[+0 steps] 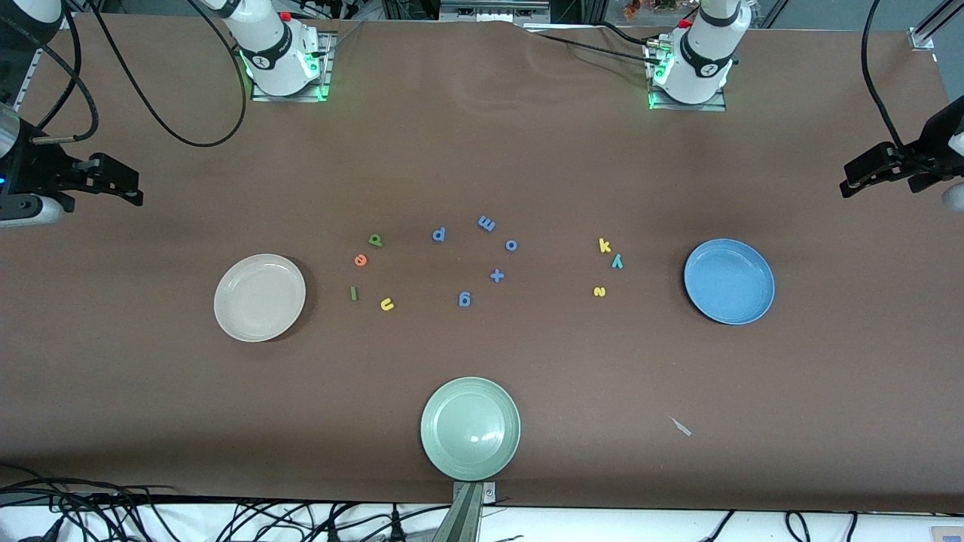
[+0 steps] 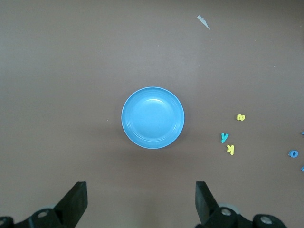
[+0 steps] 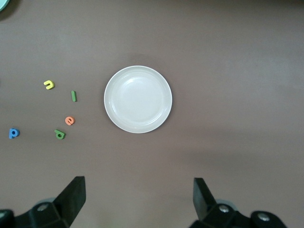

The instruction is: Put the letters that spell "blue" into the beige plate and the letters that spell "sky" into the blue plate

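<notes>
Seven letters wait on bare table, none yet in a plate, and all three plates lie empty. Nearest the front camera of the "blue" set is the u, with the l just beside it toward the beige plate, its long axis running toward and away from the camera. Farther up come the e and then the b. All four sit beside the beige plate at the right arm's end, so the right gripper, jaws spread wide, hanging high over that plate, is the nearer one; the letters lie off to one side of its jaws, toward the table's middle. At the left arm's end the s lies nearest the camera, then the y and k, almost touching. They lie between the blue plate and the blue letters. The left gripper, jaws also spread, hangs over the blue plate. I judge the close k-y pair the tightest pick; elsewhere there is open room around each letter.
</notes>
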You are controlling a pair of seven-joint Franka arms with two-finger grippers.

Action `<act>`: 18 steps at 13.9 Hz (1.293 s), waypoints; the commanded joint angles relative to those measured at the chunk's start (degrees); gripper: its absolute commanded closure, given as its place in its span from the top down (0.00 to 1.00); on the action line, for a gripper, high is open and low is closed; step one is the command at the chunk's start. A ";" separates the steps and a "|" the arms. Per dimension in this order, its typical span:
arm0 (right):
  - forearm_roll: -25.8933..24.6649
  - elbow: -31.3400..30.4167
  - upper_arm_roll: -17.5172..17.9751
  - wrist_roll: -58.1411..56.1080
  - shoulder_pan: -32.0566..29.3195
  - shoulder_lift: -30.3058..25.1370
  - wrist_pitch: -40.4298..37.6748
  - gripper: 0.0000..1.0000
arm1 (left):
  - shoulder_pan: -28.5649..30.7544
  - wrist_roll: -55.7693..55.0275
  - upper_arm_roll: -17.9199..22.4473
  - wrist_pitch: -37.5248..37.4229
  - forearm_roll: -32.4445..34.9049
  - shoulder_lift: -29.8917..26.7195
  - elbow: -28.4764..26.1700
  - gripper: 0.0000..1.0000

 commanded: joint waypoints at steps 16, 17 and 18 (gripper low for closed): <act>-0.55 1.57 0.26 3.04 0.41 0.26 -4.26 1.00 | 0.20 1.44 0.05 -0.29 -0.90 0.23 0.20 1.00; -0.55 1.57 0.18 3.04 0.41 0.26 -4.17 1.00 | 0.20 1.44 -0.04 -0.29 -0.90 0.23 0.20 1.00; -0.55 1.57 0.17 3.04 0.41 0.26 -4.17 1.00 | 0.11 1.35 0.05 -0.29 -0.98 0.31 0.20 1.00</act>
